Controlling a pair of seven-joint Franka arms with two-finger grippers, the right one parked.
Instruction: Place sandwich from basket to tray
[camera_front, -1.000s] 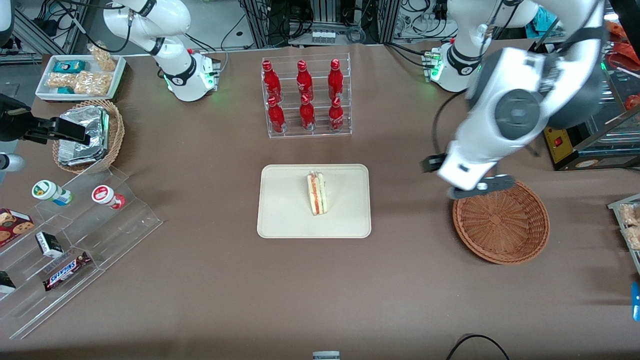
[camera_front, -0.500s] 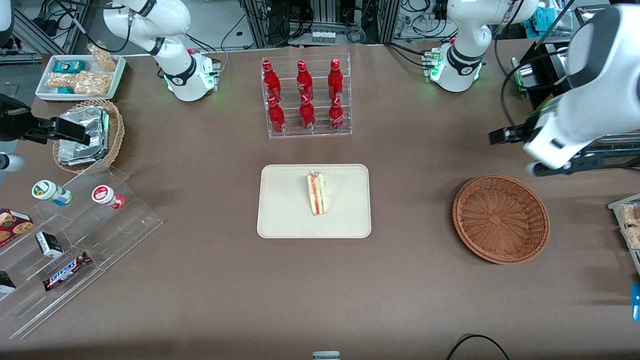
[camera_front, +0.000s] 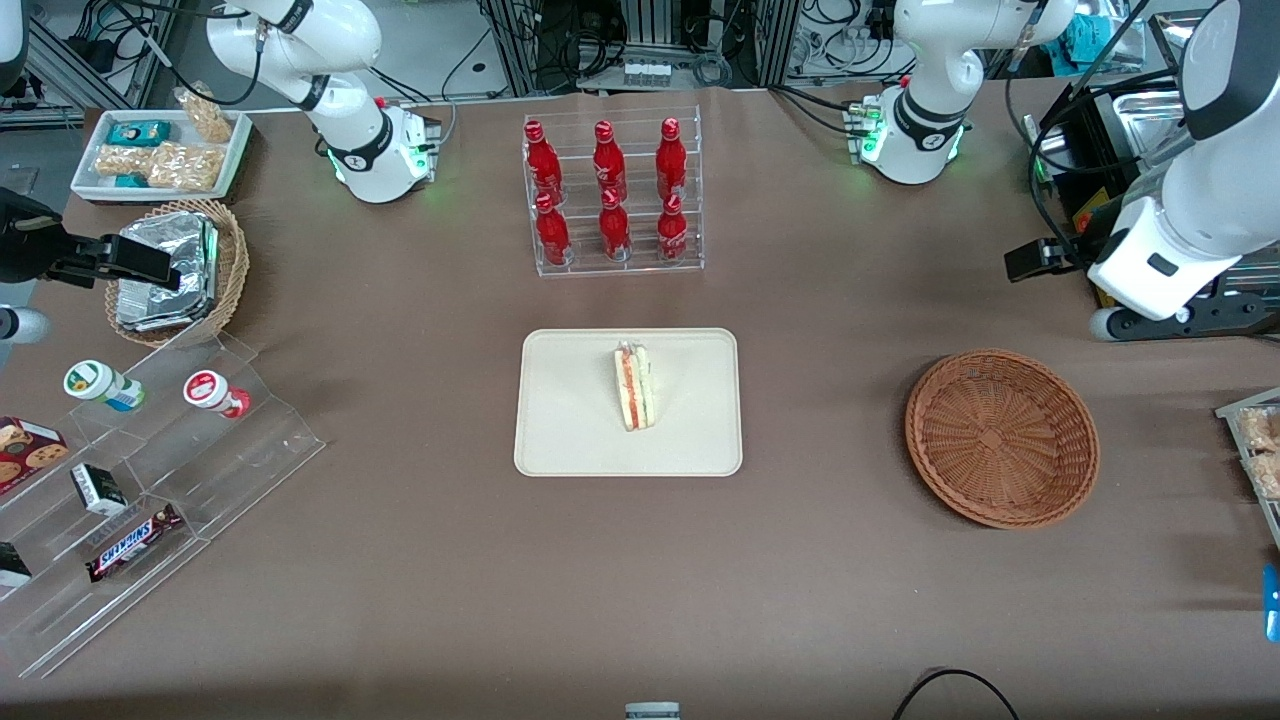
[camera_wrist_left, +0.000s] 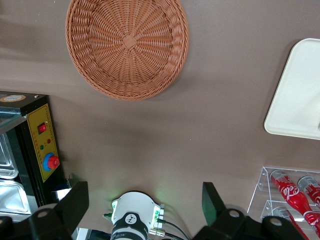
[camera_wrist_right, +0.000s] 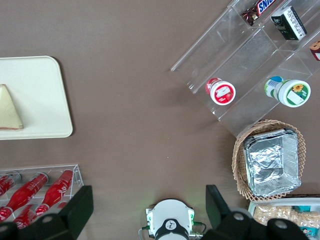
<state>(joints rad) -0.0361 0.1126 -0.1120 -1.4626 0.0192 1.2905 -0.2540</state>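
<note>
One sandwich (camera_front: 634, 386) lies on the tray (camera_front: 570, 430), near its middle, standing on edge with its filling layers facing up toward the front camera; it touches nothing but the tray floor. The basket (camera_front: 1001, 437) sits empty toward the working arm's end of the table, well apart from the tray. The gripper (camera_wrist_left: 142, 200) is raised high above the table near the working arm's end, farther from the front camera than the basket, and its two fingers (camera_wrist_left: 75, 202) are spread wide with nothing between them; the wrist view shows bare table, the arm's base, the basket, a corner of the tray, the bottle rack and the black box with the red button. Judging from this, the placing is done and the step in hand is the retreat. To do it well, the arm should stay high and travel away from the tray, so no link sweeps over the sandwich or clips the bottle rack (camera_front: 612, 195) that stands farther from the front camera than the tray. It should also keep clear of the black box (camera_wrist_left: 39, 141) with the red button beside the basket. The wedge looks a little tall for its footing, so any bump to the tray could tip it.
</note>
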